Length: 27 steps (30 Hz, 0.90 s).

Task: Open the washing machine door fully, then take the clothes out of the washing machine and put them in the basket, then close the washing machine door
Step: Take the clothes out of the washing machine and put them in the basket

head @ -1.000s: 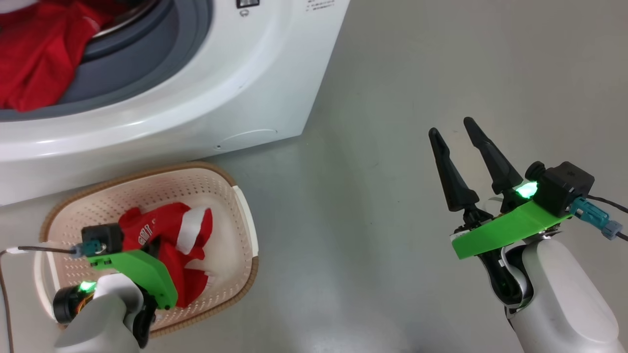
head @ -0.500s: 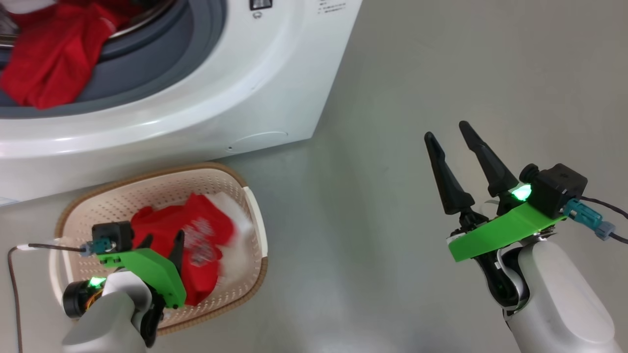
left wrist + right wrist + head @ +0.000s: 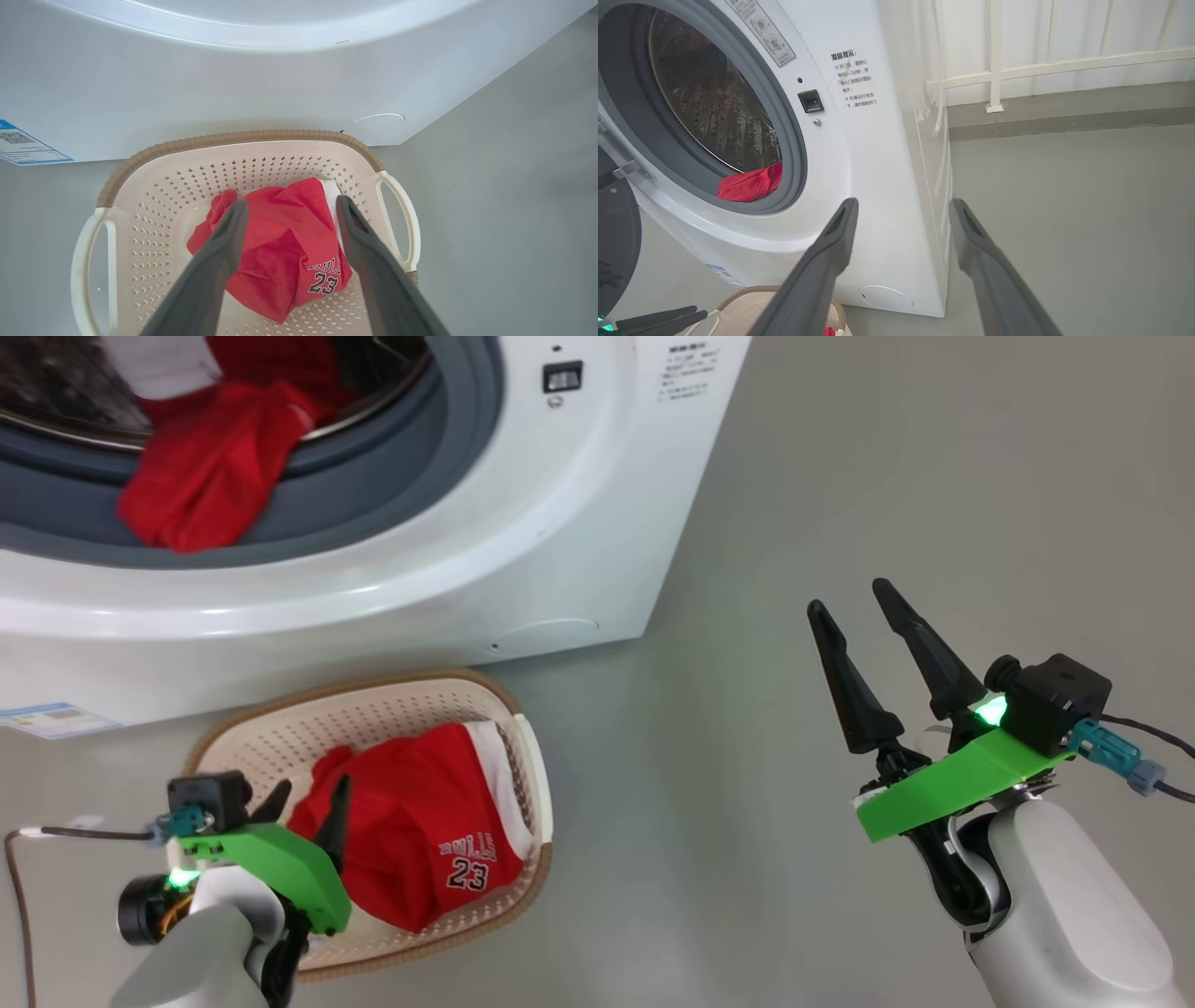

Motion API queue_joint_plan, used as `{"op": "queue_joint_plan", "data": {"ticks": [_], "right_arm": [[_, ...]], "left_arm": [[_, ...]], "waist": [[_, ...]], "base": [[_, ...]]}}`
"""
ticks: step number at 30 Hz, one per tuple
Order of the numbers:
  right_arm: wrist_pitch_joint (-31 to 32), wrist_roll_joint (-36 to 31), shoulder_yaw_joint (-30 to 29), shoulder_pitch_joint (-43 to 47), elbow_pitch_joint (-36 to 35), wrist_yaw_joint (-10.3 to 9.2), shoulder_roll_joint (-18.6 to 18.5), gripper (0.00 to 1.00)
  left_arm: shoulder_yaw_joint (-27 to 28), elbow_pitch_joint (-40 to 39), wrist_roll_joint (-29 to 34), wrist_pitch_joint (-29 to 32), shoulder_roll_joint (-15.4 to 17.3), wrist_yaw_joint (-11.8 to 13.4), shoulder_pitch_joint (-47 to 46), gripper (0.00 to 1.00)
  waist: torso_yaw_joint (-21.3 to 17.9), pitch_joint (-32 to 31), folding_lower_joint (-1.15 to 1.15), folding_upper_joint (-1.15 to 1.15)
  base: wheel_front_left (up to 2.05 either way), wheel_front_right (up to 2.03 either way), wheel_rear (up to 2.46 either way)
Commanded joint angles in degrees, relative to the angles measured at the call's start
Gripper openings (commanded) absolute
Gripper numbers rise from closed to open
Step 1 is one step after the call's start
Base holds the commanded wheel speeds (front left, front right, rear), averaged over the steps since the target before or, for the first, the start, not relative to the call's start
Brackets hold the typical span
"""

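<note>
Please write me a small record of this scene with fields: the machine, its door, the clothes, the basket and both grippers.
Machine: white front-loading washing machine, standing on grey floor.
Door: round black door, open, swung aside.
Clothes in machine: red garment with a white panel draped over the grey rubber seal.
Clothes in basket: red garment with black number 23, lying inside.
Basket: cream perforated plastic basket with brown rim, on the floor before the machine.
Left gripper: open, empty, above the basket.
Right gripper: open, empty, over the floor.
</note>
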Motion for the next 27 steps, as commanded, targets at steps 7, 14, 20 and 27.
{"op": "queue_joint_plan", "data": {"ticks": [7,14,20,27], "right_arm": [[-0.7,0.4,0.6,2.0,-0.8,0.09,-0.9,1.00],[-0.7,0.5,0.0,3.0,-0.9,0.09,-1.2,1.00],[-0.7,0.5,-0.5,3.5,-0.9,0.09,-1.3,1.00],[-0.7,0.6,-1.0,4.2,-0.8,0.09,-1.5,1.00]], "left_arm": [[6.7,-7.0,3.1,-1.0,4.3,0.2,2.5,1.00],[13.9,-16.6,9.0,-1.0,5.7,2.2,6.7,1.00],[19.2,-25.9,13.3,-1.0,6.4,4.0,11.1,1.00],[23.2,-34.8,16.3,-1.0,6.4,6.0,15.9,1.00]], "waist": [[3.1,-3.9,0.00,0.00],[4.6,-5.7,0.00,0.00],[5.6,-6.8,0.00,0.00],[6.3,-8.4,0.00,0.00]], "base": [[0.00,0.00,0.00],[0.00,0.00,0.00],[0.00,0.00,0.00],[0.00,0.00,0.00]]}}
